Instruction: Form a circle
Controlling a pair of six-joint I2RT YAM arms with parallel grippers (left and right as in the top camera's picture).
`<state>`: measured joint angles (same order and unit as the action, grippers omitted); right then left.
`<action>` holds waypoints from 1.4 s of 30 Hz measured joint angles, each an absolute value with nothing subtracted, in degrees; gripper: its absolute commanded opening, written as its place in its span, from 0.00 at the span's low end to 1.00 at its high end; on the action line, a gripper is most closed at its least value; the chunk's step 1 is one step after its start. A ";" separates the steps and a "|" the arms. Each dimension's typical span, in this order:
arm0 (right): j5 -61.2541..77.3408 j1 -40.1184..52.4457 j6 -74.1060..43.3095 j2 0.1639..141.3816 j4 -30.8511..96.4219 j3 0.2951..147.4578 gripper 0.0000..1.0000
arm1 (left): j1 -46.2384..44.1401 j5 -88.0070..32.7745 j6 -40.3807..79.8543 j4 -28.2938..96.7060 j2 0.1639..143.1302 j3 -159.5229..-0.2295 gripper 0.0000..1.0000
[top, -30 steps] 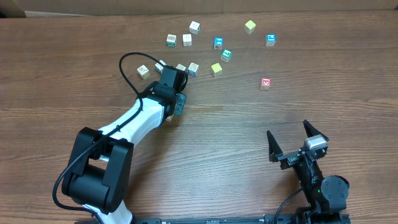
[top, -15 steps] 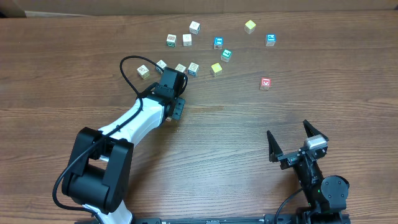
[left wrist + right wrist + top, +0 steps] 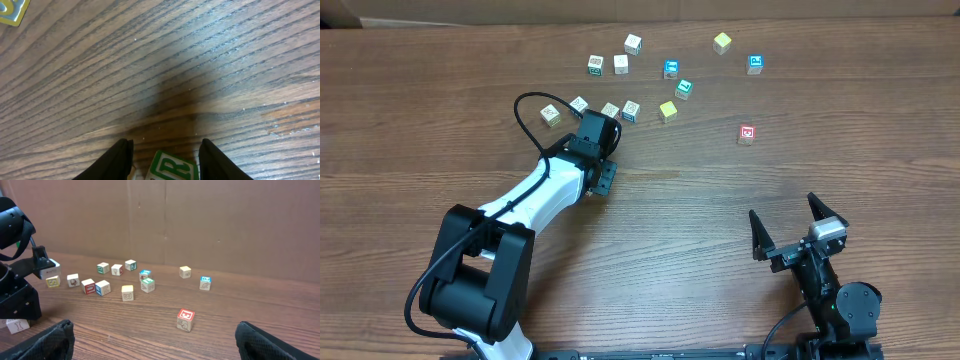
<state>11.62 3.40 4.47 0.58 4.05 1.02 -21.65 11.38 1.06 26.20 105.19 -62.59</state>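
Observation:
Small wooden cubes lie loose across the far half of the table; no circle of them shows in any view. My left gripper (image 3: 604,178) (image 3: 165,143) points down at the table, just in front of a row of cubes (image 3: 610,110). Its jaws stand open on either side of a cube with a green letter R (image 3: 172,167); a thin gap shows on the left side. Its lower part is cut off by the frame. My right gripper (image 3: 783,208) (image 3: 154,327) rests wide open and empty near the front right.
A plain yellow cube (image 3: 667,110) (image 3: 127,292) ends the row. A red-topped cube (image 3: 747,133) (image 3: 185,318) sits alone to the right. More cubes lie farther back (image 3: 621,64). A cardboard wall (image 3: 200,220) closes the far side.
The left jaws have spread a little around the cube, and the left gripper has shifted slightly toward the front. The right arm has not moved.

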 measured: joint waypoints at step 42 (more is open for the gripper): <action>11.62 3.40 4.47 0.58 4.05 1.02 1.00 | -21.65 8.80 -6.04 28.80 105.19 -62.59 0.43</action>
<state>11.62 3.40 4.47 0.58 4.05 1.02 -21.65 8.80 -6.04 28.80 105.19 -62.59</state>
